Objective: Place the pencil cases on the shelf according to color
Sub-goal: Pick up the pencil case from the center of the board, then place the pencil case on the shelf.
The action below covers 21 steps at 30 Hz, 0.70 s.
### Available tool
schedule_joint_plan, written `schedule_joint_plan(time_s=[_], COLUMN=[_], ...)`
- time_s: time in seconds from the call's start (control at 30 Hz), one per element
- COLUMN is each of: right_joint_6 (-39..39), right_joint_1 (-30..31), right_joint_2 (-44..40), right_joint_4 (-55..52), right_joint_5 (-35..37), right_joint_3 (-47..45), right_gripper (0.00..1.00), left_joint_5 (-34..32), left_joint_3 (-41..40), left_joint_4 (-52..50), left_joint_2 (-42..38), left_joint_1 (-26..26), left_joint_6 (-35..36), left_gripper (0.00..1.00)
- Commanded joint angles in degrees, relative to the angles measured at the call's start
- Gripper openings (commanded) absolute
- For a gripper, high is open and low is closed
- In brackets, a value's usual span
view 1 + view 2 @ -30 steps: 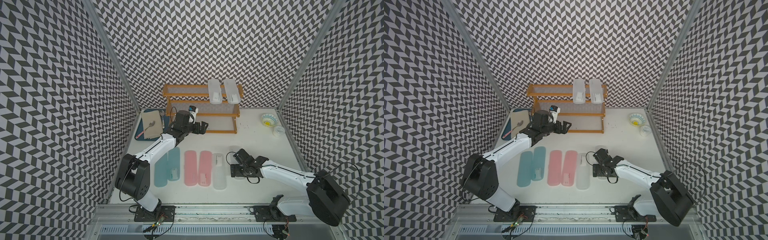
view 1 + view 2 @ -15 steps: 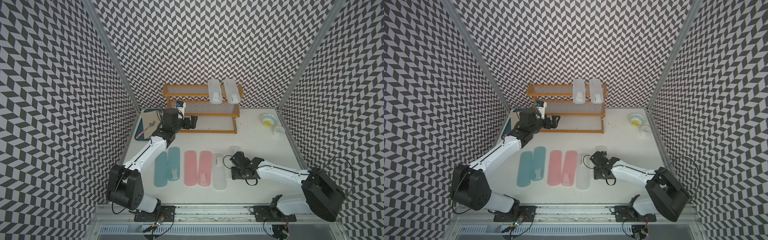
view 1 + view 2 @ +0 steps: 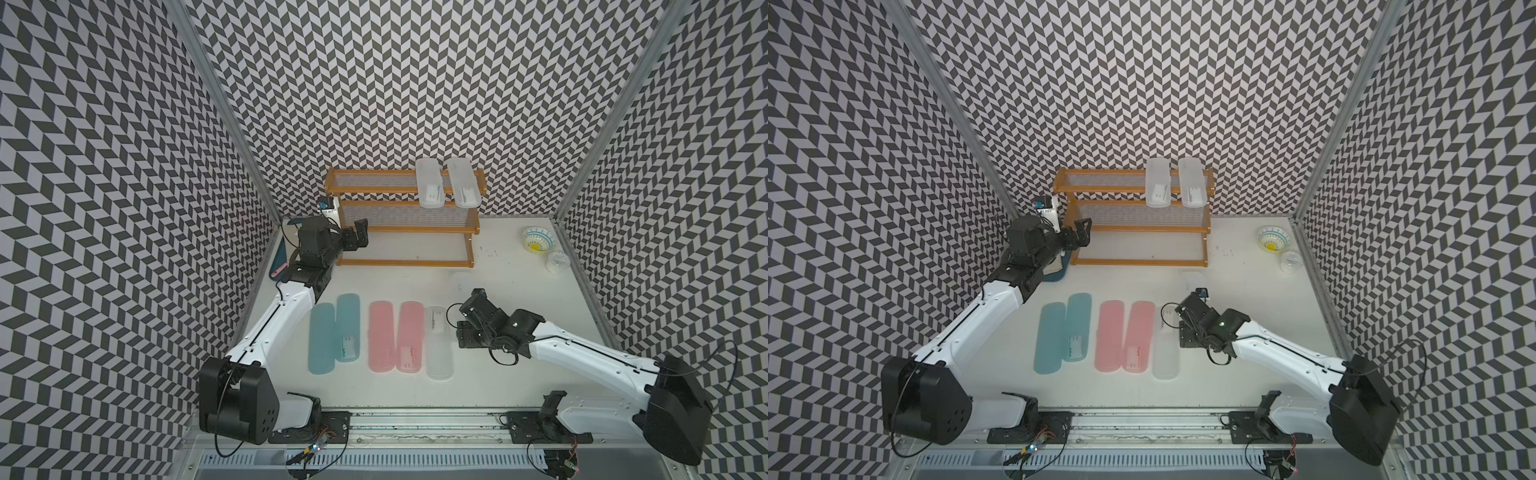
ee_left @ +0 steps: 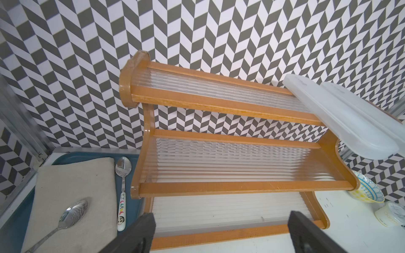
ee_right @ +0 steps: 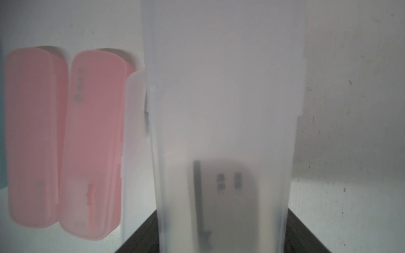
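My right gripper (image 3: 463, 328) (image 5: 221, 230) is shut on the near end of a frosted white pencil case (image 5: 223, 131), whose far end (image 3: 462, 281) points toward the shelf (image 3: 405, 262). On the table lie two teal cases (image 3: 322, 343), two pink cases (image 3: 381, 336) (image 5: 32, 135) and one white case (image 3: 437, 343), side by side. Two more white cases (image 3: 430, 188) (image 4: 341, 118) rest on the shelf's top tier at its right end. My left gripper (image 3: 359, 235) (image 4: 221, 216) hangs open and empty before the shelf's left end (image 4: 140, 188).
A dark blue tray (image 4: 13, 219) with a cloth (image 4: 74, 197) and two spoons (image 4: 122, 175) sits left of the shelf, under my left arm. A patterned bowl (image 3: 538, 240) and a small white tub (image 3: 557, 262) stand at the back right by the wall.
My right gripper has closed on the white case. My left arm has drawn back and to the left, ending at the shelf's left end, still open.
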Motion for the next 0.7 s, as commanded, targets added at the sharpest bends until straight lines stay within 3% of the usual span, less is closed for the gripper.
schedule_joint_plan(time_s=[0.0,0.23,0.67], right_joint_6=[-1.11,-3.42,-13.24], right_joint_1=[2.51,6.36,5.37], right_joint_2=[0.30,7.63,27.11], right_joint_4=[0.64,1.53,6.65], right_joint_5=[0.97,1.31,5.84], right_joint_3=[3.77,14.29,43.88], right_gripper=[0.64,0.64,0.64], left_joint_5=[-1.60,-3.08,-6.35], left_joint_3=[-0.92,-1.38,-2.24], left_joint_4=[1.66,1.74,1.88], left_joint_2=[-1.22,-2.16,-3.50], left_joint_1=[0.95,3.04,3.84], left_joint_6=[-0.70,-2.92,-2.86], left_gripper=[1.00,0.99,0.99])
